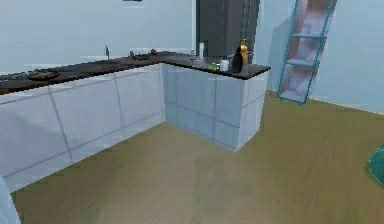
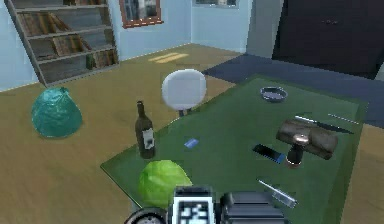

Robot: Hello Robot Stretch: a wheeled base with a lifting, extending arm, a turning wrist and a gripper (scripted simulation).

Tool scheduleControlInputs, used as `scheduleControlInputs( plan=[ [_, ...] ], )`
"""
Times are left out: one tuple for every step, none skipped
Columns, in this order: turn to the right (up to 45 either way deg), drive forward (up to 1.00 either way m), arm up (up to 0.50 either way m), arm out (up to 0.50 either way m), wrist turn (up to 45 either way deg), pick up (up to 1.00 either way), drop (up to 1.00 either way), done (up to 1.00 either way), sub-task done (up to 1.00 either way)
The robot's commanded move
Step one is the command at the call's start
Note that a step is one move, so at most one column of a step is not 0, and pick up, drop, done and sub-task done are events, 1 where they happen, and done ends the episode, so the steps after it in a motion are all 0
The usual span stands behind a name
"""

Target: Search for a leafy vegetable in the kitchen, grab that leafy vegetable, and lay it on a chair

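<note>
At the arm side view's bottom edge, my end effector [image 2: 150,214] shows as a dark body just right of a white square marker [image 2: 190,208] with black marks. I cannot make out its far end. The leafy vegetable [image 2: 165,181] lies on the green tabletop [image 2: 230,120] right by it, so I cannot tell whether I hold anything.

The leafy vegetable is a round, pale-green head in the lower left part of that tabletop. A dark wine bottle [image 2: 146,128] stands upright just beyond it, and a small blue thing [image 2: 191,143] lies near the two. Toward the view's right the tabletop carries a flat dark slab [image 2: 268,152] and a brown block [image 2: 310,138]. A dark bowl [image 2: 273,94] sits closer to the far edge. A white rounded chair back [image 2: 183,88] stands at that far edge. Well apart, on the wooden floor at the view's left, sits a teal mound [image 2: 55,112], with a bookshelf [image 2: 70,35] against the wall behind it.

Ahead of me, white cabinets [image 1: 100,105] run in an L under a dark tabletop [image 1: 90,68]. On it are a pan [image 1: 42,75], a faucet [image 1: 108,50] and, at the corner, a few bottles [image 1: 240,55] beside a small green blob [image 1: 213,66] (too small for me to name). A pale blue ladder shelf [image 1: 305,50] leans at the forward view's right.
</note>
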Motion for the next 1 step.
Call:
scheduleControlInputs(
  plan=[
    [0.0, 0.0, 0.0, 0.18, 0.0, 0.0, 0.0, 0.0, 0.0]
  ],
)
